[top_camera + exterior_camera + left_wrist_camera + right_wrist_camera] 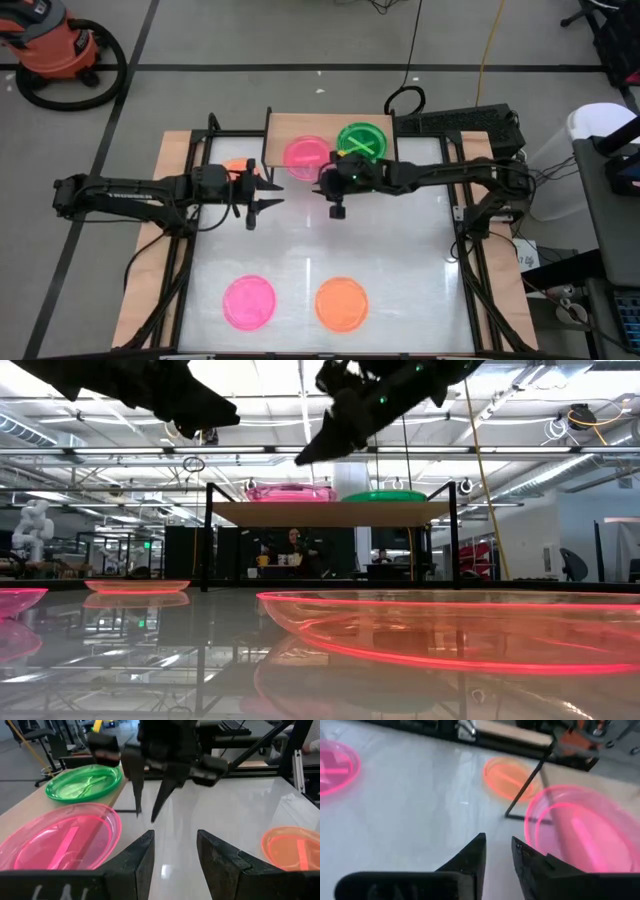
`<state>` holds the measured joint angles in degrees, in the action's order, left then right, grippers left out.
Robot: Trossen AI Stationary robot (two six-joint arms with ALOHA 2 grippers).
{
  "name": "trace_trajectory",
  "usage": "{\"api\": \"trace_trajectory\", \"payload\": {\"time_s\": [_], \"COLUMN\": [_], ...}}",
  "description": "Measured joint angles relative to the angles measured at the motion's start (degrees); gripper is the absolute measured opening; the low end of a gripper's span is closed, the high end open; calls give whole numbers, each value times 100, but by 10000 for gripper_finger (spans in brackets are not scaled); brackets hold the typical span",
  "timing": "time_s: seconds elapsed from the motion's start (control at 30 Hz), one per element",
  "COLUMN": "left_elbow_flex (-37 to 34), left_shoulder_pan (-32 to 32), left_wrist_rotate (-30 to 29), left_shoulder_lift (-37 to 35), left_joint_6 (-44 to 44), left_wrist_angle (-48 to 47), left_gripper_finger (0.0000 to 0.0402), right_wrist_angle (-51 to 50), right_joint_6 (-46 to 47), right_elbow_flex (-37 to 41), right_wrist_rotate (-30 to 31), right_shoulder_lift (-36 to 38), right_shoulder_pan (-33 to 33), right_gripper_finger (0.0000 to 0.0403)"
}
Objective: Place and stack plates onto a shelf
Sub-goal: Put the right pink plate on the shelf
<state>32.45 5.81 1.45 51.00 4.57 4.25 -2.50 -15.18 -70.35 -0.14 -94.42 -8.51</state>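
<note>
The light-wood shelf stands at the table's far edge. A pink plate and a green plate sit flat on it, side by side. On the tabletop lie an orange plate left of the shelf, and a pink plate and an orange plate near the front edge. My left gripper hovers open and empty in front of the shelf's left end. My right gripper hangs in front of the shelf's middle, fingers pointing left and somewhat down with a narrow gap, holding nothing.
The shelf's thin black legs stand close to both grippers. The two grippers are near each other above the table's middle. Black frame rails run along the table's sides. A cable and a large black case lie right of the shelf.
</note>
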Motion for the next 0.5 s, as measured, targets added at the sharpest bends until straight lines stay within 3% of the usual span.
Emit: {"api": "trace_trajectory", "payload": {"time_s": [0.5], "left_elbow_flex": [0], "left_shoulder_pan": [-9], "left_wrist_rotate": [0], "left_shoulder_lift": [1], "left_joint_6": [3], "left_wrist_angle": [-11], "left_gripper_finger": [154], "right_wrist_angle": [149], "right_joint_6": [62], "right_elbow_flex": [0], "right_wrist_rotate": [30], "right_shoulder_lift": [-518], "right_shoulder_pan": [-794], "right_gripper_finger": [43]}}
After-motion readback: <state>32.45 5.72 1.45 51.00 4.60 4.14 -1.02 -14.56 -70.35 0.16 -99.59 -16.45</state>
